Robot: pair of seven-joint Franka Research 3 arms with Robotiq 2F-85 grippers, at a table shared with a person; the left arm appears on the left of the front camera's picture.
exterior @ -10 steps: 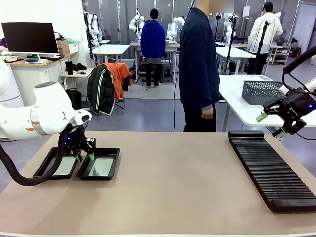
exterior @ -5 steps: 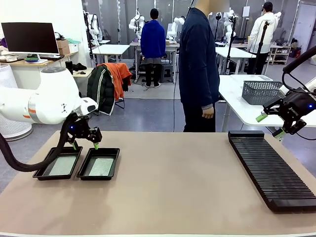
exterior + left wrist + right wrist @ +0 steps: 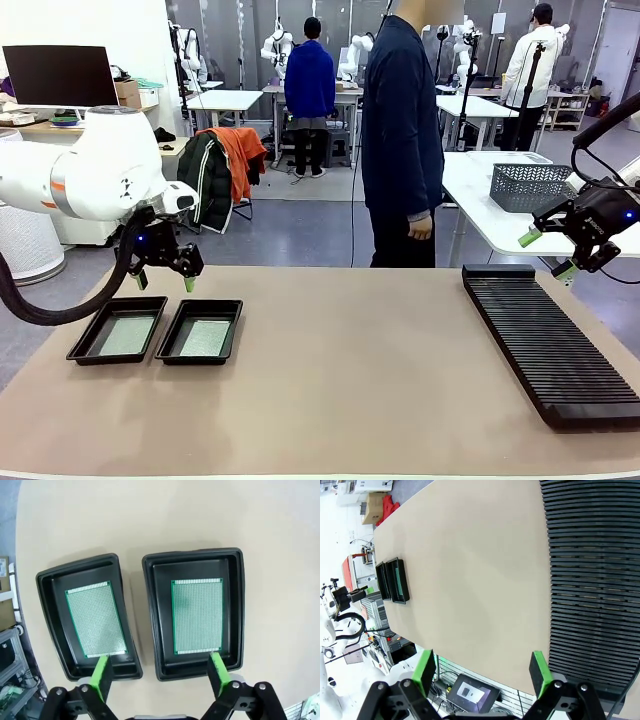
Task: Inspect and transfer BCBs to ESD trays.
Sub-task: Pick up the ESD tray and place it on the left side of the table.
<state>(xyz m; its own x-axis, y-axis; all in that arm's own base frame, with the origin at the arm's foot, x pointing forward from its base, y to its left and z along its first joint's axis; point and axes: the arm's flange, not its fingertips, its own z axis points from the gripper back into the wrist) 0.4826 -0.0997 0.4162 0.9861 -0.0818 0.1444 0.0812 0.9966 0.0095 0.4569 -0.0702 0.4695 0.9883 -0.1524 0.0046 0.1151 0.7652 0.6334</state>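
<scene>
no readable text, labels, or numbers

Left hand (image 3: 164,280) risen clear of the ESD trays (image 3: 199,349), fingers spread wider, board left in tray

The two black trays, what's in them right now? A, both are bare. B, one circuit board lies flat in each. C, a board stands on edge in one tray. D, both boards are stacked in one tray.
B: in the left wrist view each black tray has a single green circuit board lying flat on its floor, and the left pincer hangs open above them, holding nothing.
</scene>
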